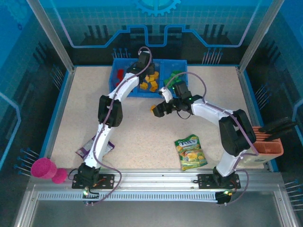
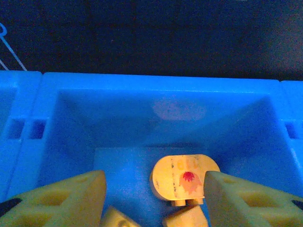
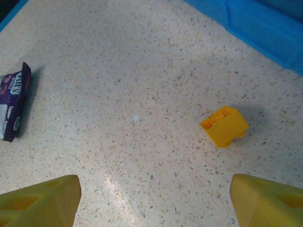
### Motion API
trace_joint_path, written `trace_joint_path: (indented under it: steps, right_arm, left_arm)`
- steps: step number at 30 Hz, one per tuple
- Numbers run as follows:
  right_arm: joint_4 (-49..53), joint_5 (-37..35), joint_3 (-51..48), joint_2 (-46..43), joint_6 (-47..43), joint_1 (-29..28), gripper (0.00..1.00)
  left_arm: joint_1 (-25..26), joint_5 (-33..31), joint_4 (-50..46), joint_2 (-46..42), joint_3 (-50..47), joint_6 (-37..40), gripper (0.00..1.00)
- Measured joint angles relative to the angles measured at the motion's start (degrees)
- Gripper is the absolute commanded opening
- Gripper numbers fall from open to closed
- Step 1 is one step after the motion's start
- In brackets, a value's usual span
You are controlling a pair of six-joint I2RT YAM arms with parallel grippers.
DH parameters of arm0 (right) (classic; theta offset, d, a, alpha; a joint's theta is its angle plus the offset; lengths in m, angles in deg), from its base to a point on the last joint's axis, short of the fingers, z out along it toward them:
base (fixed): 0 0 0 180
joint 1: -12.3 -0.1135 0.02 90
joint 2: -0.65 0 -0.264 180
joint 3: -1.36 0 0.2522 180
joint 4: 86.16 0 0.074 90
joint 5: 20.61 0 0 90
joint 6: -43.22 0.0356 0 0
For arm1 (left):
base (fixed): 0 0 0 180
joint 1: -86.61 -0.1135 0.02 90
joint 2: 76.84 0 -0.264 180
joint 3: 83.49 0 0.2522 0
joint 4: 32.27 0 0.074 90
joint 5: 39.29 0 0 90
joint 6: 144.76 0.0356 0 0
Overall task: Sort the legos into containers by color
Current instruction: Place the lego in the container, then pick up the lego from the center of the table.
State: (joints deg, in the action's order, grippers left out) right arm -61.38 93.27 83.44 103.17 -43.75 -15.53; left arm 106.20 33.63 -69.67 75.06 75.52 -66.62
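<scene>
The blue three-compartment tray stands at the back of the table, with red legos on the left, yellow legos in the middle and green legos on the right. My left gripper hangs over the middle compartment, open. A rounded yellow brick with a red print lies loose on the floor there, among other yellow pieces. My right gripper is open above the table. One yellow lego lies ahead of its fingers, to the right, with nothing between them.
A green-yellow snack bag lies front right. A purple packet lies front left by the left arm, and shows again as the purple packet at the frame's left edge. A beige-and-salmon slotted holder stands at the right edge, a pink object at the front left corner.
</scene>
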Motion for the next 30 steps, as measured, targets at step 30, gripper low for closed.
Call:
trace_joint_path:
  steps: [30]
  right_arm:
    - [6.1,-11.4,12.9,15.7,8.9,-2.2,0.76]
  left_arm:
    - [-0.4,5.1,5.1,-46.3,-27.8,14.5,0.67]
